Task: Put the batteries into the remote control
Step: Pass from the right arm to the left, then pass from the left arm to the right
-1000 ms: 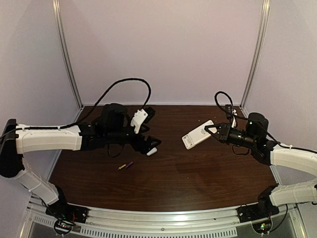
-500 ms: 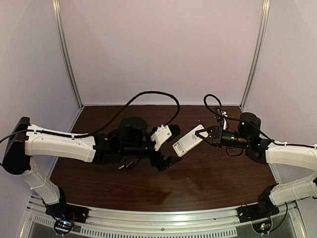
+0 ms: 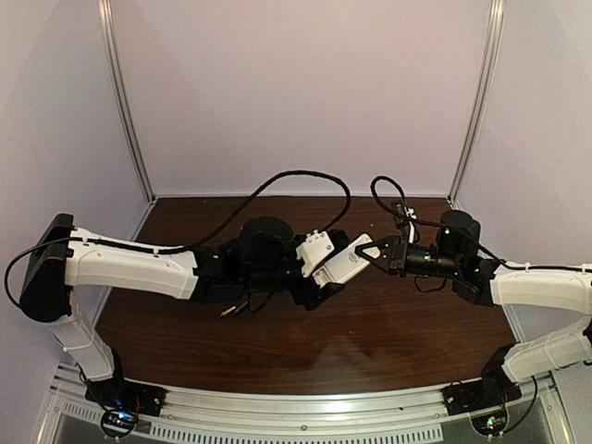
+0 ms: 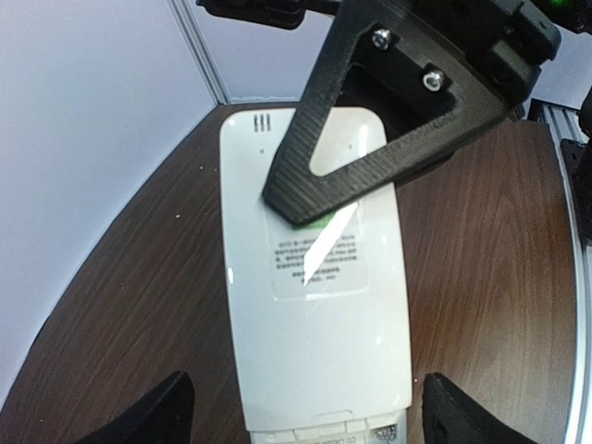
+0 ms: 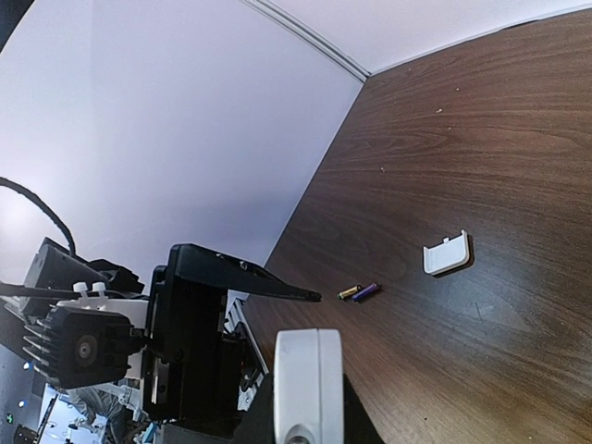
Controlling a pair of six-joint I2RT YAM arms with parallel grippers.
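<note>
My right gripper (image 3: 381, 254) is shut on one end of the white remote control (image 3: 340, 267) and holds it above the table. In the left wrist view the remote's plain back with a label (image 4: 314, 305) faces the camera, and a right finger (image 4: 388, 120) lies across it. My left gripper (image 3: 324, 277) is open, and its fingers (image 4: 139, 416) stand either side of the remote's near end without touching. The right wrist view shows the remote edge-on (image 5: 308, 384). The two batteries (image 5: 359, 292), one gold and one dark bluish, lie together on the table and peek out under the left arm (image 3: 229, 311).
A small white battery cover (image 5: 447, 254) lies flat on the dark wooden table (image 3: 388, 342), near the batteries. It is hidden by the left arm in the top view. Purple walls close in the table at the back and sides.
My left arm has swung right from above the batteries and cover to the remote. My right arm has carried the remote left to meet it.
</note>
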